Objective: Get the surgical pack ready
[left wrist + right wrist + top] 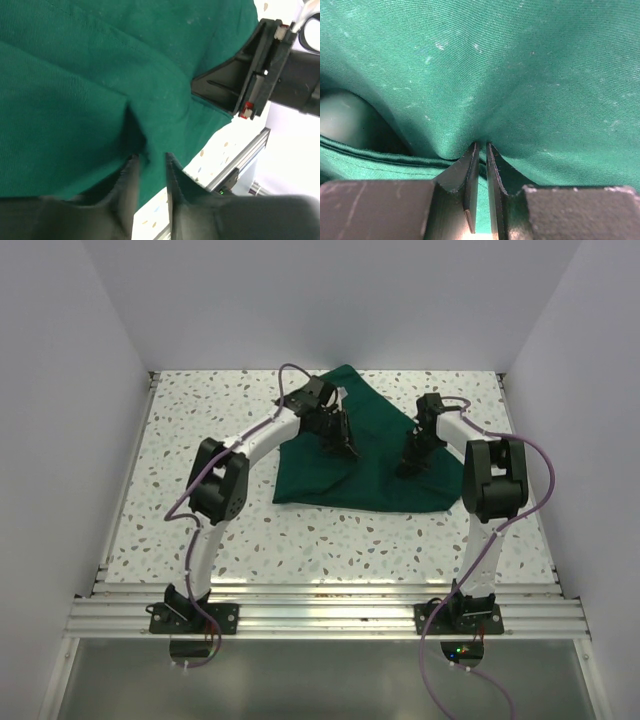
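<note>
**Tool fingers on the cloth, fold half made**

Closest to your right wrist camera, the right tool (482, 145) has its fingers nearly together on a puckered ridge of the drape (520, 75); I read that as a pinch on the cloth. At the left tool (150, 160) the fingers stand a little apart with a dark crease of drape (100, 75) between them. You cannot tell from this whether it grips or merely straddles the fold.

From above, the drape (370, 485) lies on the far middle of the table (200, 420) as a rough triangle, its tip toward the far wall and its long edge toward you. The left tool (340, 440) sits on its left half and the right tool (410, 462) on its right half, close together. No tray, instruments or gauze show in any view.

My judgement: you are partway. The cloth is gathered and at least one layer is doubled over, but the near edge is rumpled and the outline is no tidy pack. Squaring and further folding remain.

Room to move:
- Bare speckled table lies to the left and between the drape and the rail (320, 615).
- On the right, the drape's corner lies just beside the right arm's elbow, so a pull that way is cramped.
- The tip lies near the far edge; fold toward yourself.
- In the left wrist view the right tool (250, 75) shows close by, so mind the two meeting.
</note>
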Robot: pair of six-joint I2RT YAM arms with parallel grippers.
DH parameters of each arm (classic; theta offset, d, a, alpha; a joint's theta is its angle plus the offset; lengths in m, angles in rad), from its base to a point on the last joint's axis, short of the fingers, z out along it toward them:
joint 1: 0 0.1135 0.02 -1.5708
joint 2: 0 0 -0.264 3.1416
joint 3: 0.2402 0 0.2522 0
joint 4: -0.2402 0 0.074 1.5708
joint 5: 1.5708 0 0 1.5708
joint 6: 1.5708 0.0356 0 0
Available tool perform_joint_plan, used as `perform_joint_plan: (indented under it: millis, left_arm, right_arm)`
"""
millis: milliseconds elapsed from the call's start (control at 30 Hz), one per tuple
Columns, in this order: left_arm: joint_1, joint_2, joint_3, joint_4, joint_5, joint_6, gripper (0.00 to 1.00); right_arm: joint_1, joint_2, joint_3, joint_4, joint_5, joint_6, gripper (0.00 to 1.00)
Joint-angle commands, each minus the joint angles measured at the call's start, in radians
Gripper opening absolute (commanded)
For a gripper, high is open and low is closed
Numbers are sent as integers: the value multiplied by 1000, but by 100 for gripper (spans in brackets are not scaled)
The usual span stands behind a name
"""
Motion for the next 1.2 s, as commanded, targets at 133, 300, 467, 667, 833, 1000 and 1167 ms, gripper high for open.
perform_joint_plan:
  millis: [133, 300, 467, 667, 833, 1000, 1167]
  left_arm:
    - [11, -21, 73, 4, 21, 70, 57]
    - [57, -222, -80, 19, -82, 159, 60]
    - [70, -339, -252, 110, -88, 194, 59]
    - [70, -356, -306, 139, -58, 211, 50]
    - [70, -333, -295, 130, -22, 214, 44]
    - [72, -327, -306, 127, -8, 219, 43]
    - [70, -317, -317, 119, 4, 219, 43]
  right_arm:
    - [23, 24, -19, 9, 26, -24, 15]
    - [17, -77, 49, -42, 99, -28, 25]
    - [13, -188, 55, -52, 114, -33, 40]
    - [44, -276, -22, -96, 78, 9, 32]
    - [140, -329, -143, -99, 87, 39, 10]
    - [188, -334, -216, -77, 104, 82, 5]
    - [198, -303, -238, -48, 109, 87, 4]
